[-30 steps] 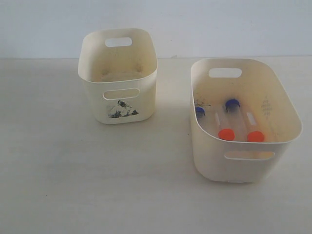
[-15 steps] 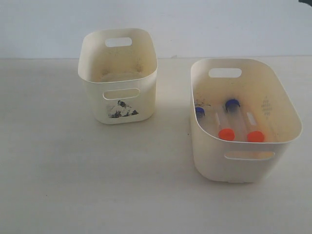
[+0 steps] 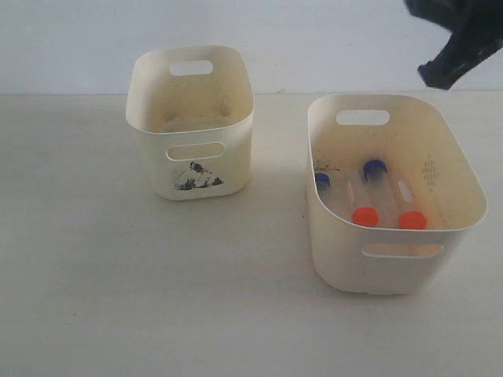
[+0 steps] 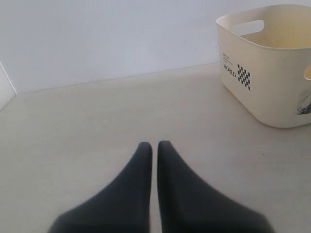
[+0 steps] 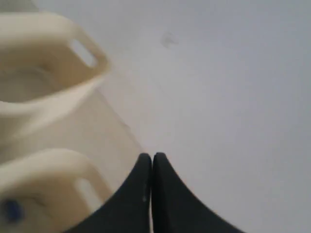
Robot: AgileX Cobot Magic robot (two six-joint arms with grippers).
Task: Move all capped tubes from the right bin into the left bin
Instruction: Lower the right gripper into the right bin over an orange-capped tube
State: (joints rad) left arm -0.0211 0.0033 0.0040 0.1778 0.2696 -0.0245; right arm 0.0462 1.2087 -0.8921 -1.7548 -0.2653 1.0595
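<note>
Four capped tubes lie in the wide right bin (image 3: 393,267): two with orange-red caps (image 3: 365,216) (image 3: 412,220) near its front wall, two with blue caps (image 3: 375,167) (image 3: 321,181) behind. The narrower left bin (image 3: 192,169), with a dark picture on its front, stands apart to the left and also shows in the left wrist view (image 4: 272,82). My right gripper (image 3: 442,75) hangs shut and empty above and behind the right bin's far right corner; its wrist view (image 5: 152,156) shows both bins blurred and a blue cap (image 5: 12,209). My left gripper (image 4: 154,144) is shut, empty, over bare table, outside the exterior view.
Pale table (image 3: 118,298) spreads around both bins, with a white wall (image 3: 314,39) behind. A gap of table lies between the two bins.
My right arm has come into the exterior view from the top right corner and moved down and left toward the right bin. Bins and tubes have not moved.
</note>
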